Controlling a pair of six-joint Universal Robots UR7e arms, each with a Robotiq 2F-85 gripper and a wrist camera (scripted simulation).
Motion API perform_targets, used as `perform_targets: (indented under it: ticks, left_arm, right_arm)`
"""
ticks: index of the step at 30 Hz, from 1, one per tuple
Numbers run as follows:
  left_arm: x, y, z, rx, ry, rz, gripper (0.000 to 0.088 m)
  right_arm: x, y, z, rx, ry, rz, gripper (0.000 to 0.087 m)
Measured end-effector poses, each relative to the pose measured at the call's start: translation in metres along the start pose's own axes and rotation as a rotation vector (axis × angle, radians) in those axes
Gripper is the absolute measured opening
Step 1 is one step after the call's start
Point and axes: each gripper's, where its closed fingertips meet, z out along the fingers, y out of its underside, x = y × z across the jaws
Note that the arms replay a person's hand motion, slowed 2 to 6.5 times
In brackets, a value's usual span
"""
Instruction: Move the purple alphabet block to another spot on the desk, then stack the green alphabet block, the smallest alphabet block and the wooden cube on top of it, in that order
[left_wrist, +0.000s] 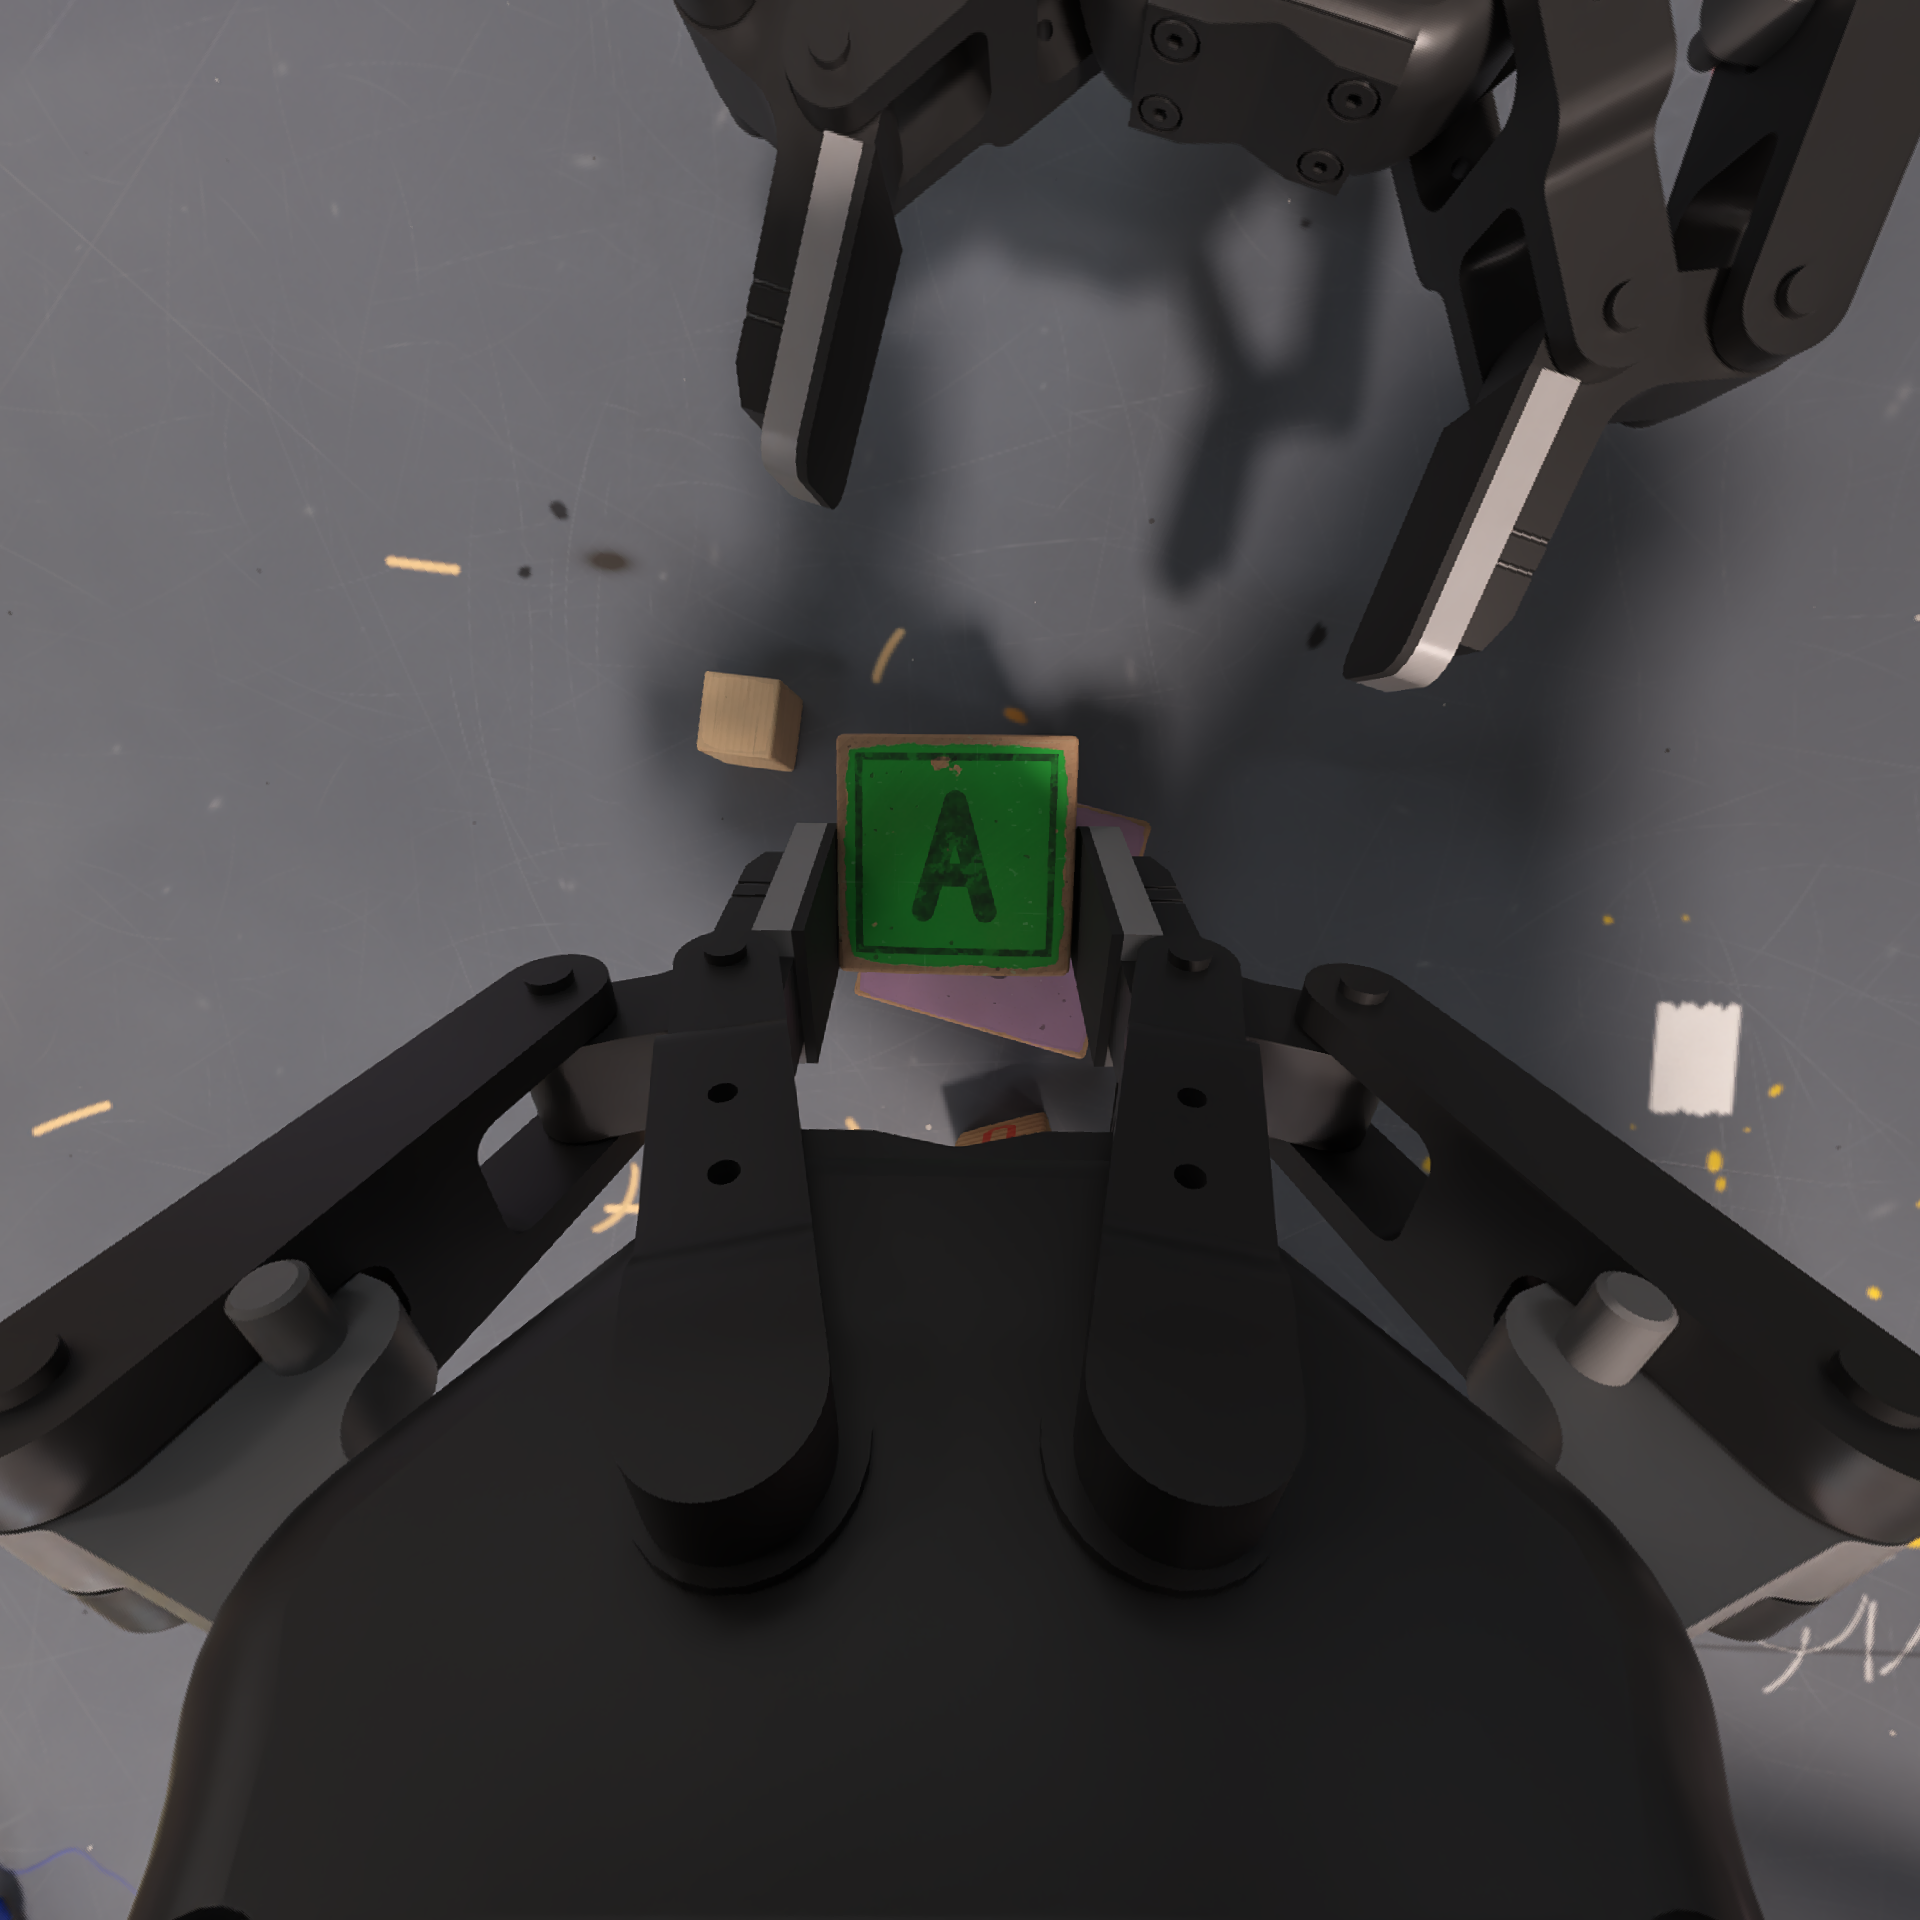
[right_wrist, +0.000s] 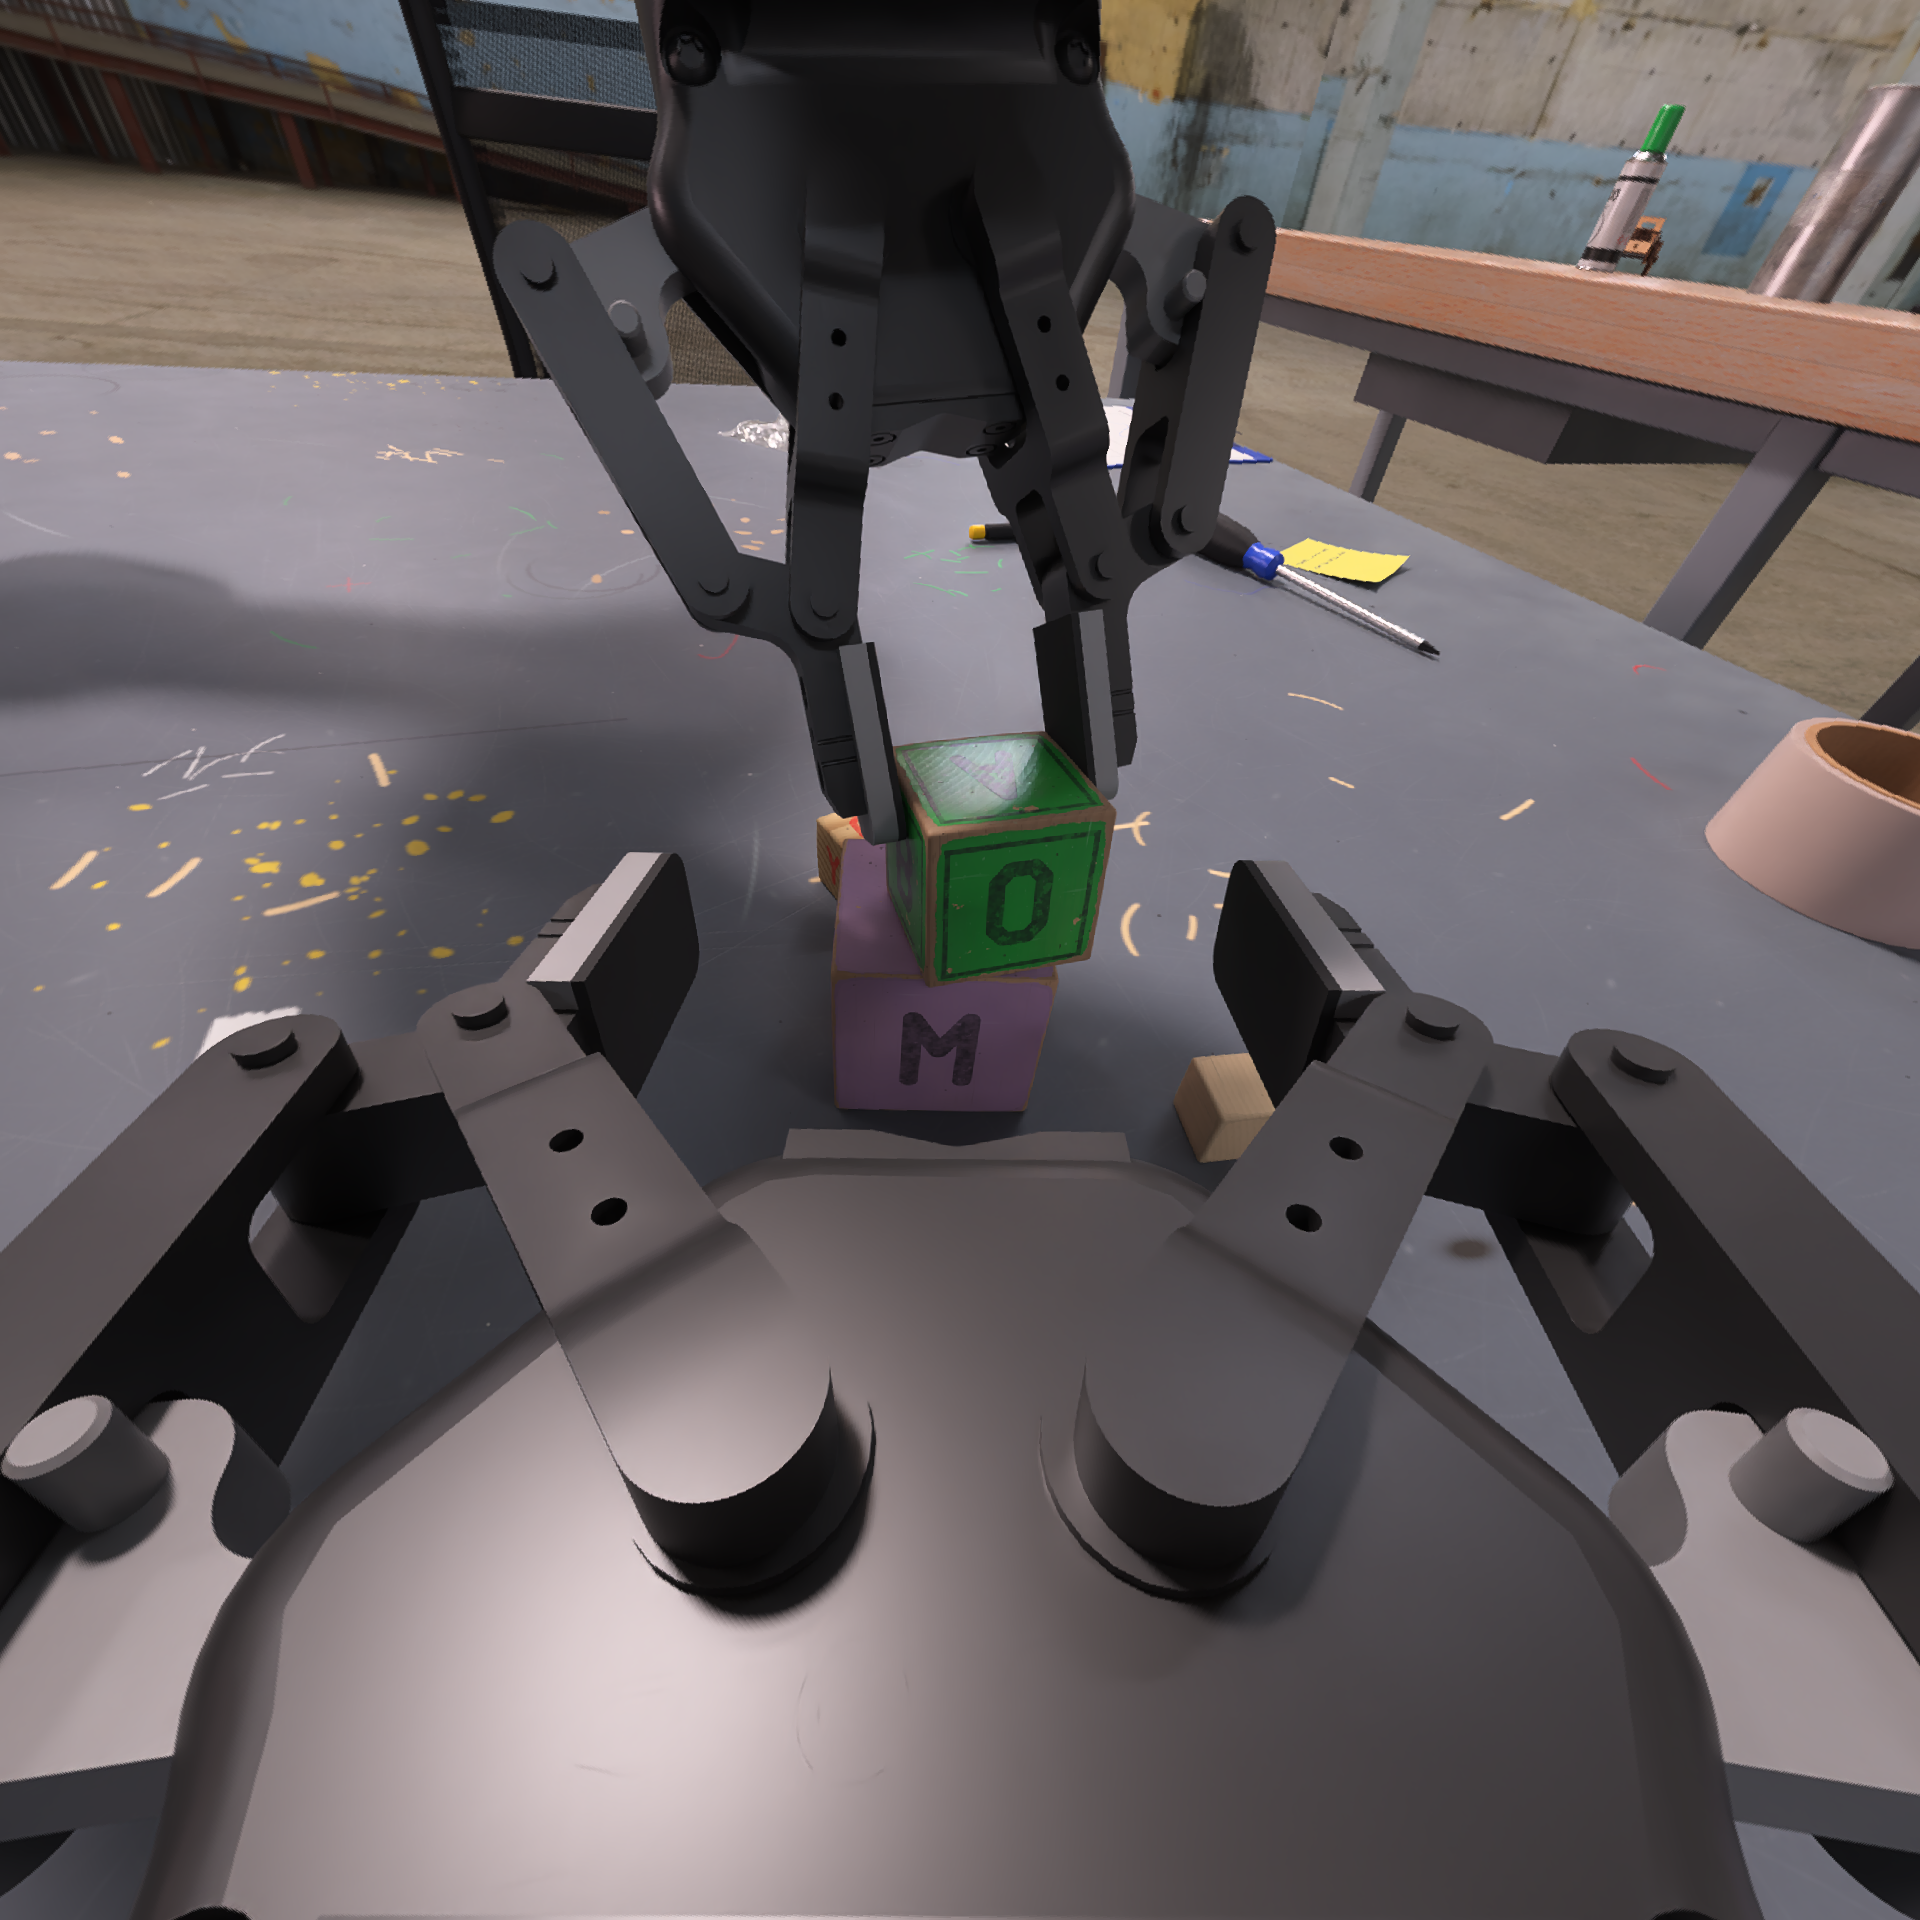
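In the left wrist view, the left gripper (left_wrist: 956, 894) is clamped on the green alphabet block (left_wrist: 956, 857), one finger flat on each side face, which looks like a hold meant to set it squarely on the purple alphabet block (left_wrist: 987, 1013) showing just beneath it. The purple top is turned against the green one, so the two will not sit flush. Beyond the fingertips and to their left lies the wooden cube (left_wrist: 748, 720); under the palm peeks a small block with red marking (left_wrist: 997, 1127), probably the smallest alphabet block. The right gripper (left_wrist: 1132, 520) hangs farther ahead, jaws spread, crowding the way out. In the right wrist view, the right gripper (right_wrist: 951, 966) stands wide and empty, facing the stack between its fingers; the green block rests tilted on the purple one or just above it. The cube sits by its right finger; a roll of tape (right_wrist: 1829, 831) and a screwdriver (right_wrist: 1340, 597) lie well off.
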Motion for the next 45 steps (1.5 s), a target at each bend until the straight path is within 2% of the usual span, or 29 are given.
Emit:
perform_targets:
  ticks: [22,24,25,30,38,45]
  left_arm:
    - [0.004,-0.001,-0.001,0.016,0.023,-0.009,0.0391]
    - [0.004,-0.002,-0.003,0.026,0.024,-0.007,0.0515]
    - [0.004,-0.003,-0.004,0.031,0.023,-0.005,0.0551]
    - [0.001,-0.004,-0.011,0.051,0.015,0.000,0.0658]
    - [-0.005,0.002,-0.033,0.121,-0.022,-0.043,0.0731]
    - [-0.015,0.023,-0.051,0.174,-0.078,-0.126,0.0808]
  right_arm:
    - [0.000,0.000,0.000,0.003,0.000,0.002,0.0854]
    - [0.000,0.000,0.000,0.003,0.000,0.002,0.0854]
    - [0.000,0.000,0.000,0.003,0.000,0.002,0.0854]
    - [0.000,0.000,-0.001,0.006,0.001,0.000,0.0854]
    - [0.000,-0.001,-0.001,0.009,0.000,-0.001,0.0854]
    - [-0.001,0.000,0.000,0.003,-0.001,-0.004,0.0854]
